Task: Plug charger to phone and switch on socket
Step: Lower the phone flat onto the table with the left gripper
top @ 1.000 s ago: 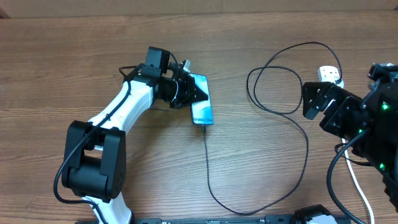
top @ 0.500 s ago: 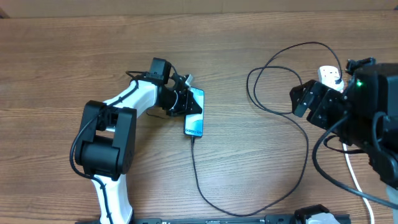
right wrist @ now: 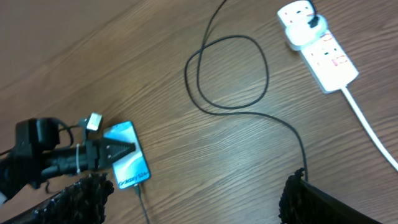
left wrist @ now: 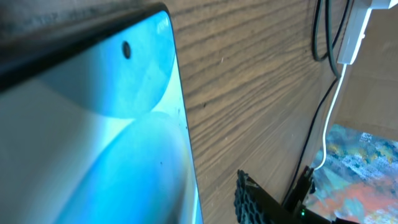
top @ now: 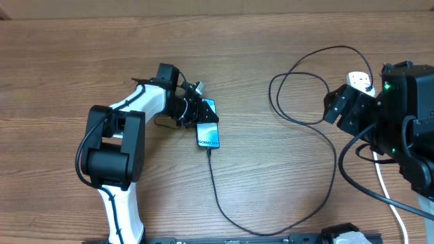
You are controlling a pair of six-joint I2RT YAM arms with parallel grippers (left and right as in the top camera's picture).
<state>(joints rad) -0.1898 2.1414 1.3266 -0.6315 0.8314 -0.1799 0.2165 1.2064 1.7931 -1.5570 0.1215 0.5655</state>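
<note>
The phone (top: pixel 209 135) lies flat on the wooden table with its blue screen lit. The charger (top: pixel 220 200), a thin black cable, is in the phone's near end, loops right and runs back to a plug (right wrist: pixel 303 26) in the socket (right wrist: pixel 326 57), a white power strip. My left gripper (top: pixel 203 113) is at the phone's far end. In the left wrist view the phone (left wrist: pixel 93 137) fills the left side and one finger (left wrist: pixel 261 200) stands clear of its edge, so the gripper is open. My right gripper (right wrist: pixel 196 205) hovers open and empty, high above the table's right side.
The socket's white cord (top: pixel 392 203) runs down the right side under the right arm (top: pixel 400 129). The charger cable forms a wide loop (top: pixel 305 88) between the phone and the socket.
The left gripper carried the phone left and nearer, then opened its jaws off it. The right arm shifted slightly left, then back toward the socket.
</note>
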